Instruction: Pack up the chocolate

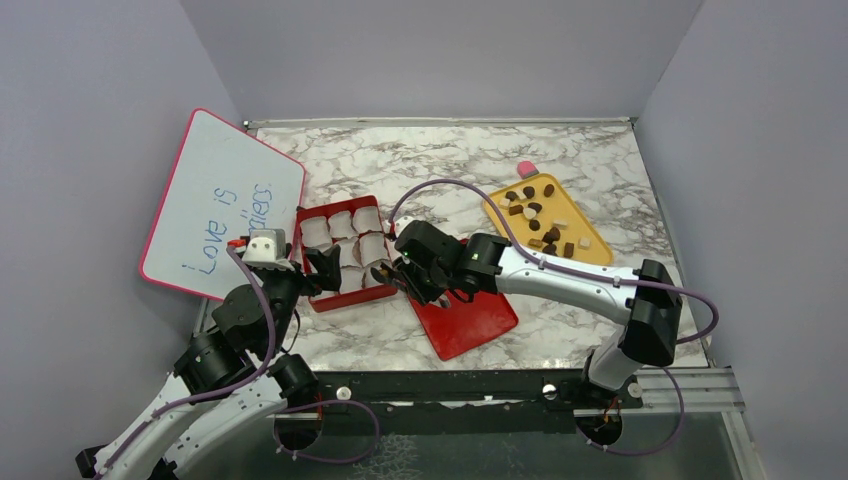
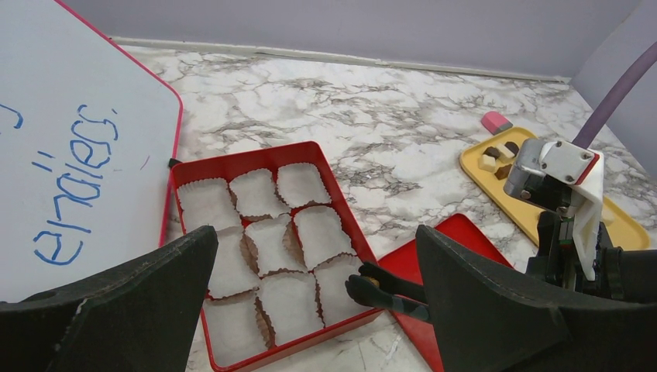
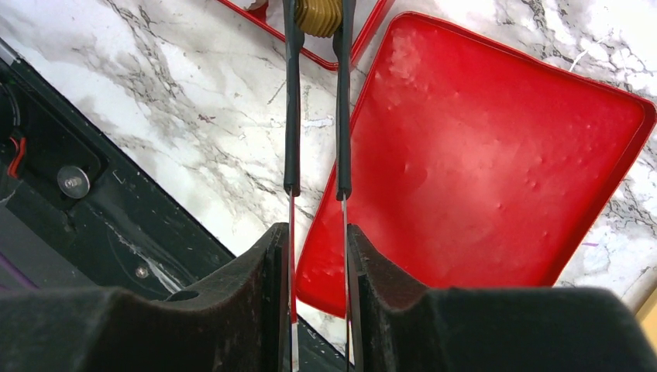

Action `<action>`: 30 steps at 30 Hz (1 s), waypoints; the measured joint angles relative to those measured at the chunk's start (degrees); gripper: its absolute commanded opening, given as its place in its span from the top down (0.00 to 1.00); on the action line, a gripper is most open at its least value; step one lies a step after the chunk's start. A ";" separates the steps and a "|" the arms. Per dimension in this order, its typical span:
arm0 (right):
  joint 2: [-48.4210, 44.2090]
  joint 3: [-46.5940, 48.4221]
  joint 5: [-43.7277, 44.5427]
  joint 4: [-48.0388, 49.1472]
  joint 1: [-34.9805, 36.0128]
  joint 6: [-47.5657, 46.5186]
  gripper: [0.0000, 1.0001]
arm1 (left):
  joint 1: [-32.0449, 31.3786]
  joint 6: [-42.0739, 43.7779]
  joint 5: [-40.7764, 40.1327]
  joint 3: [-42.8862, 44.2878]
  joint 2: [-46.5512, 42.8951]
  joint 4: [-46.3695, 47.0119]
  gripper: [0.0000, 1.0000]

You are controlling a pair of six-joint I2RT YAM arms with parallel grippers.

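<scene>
Marble tabletop: right claw clamped on tweezers, tan chocolate pinched at tips over red box, near-right corner; left claw agape, empty.

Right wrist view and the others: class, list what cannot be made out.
- Right wrist view: top edge cuts off the red box.
- Top view: tongs' tips too small, dark against the right end effector.
- Left wrist view: right arm covers part of the yellow tray; whiteboard runs off the left edge.
</scene>
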 measured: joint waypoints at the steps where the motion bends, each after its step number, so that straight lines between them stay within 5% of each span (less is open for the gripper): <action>1: 0.00 0.00 0.04 -0.02 0.02 0.00 0.66 | 0.00 0.00 0.00 0.00 0.00 0.00 0.01; 30: 0.48 0.96 0.79 -0.55 0.26 -0.04 0.62 | 0.11 0.39 0.04 -0.11 0.02 0.39 0.01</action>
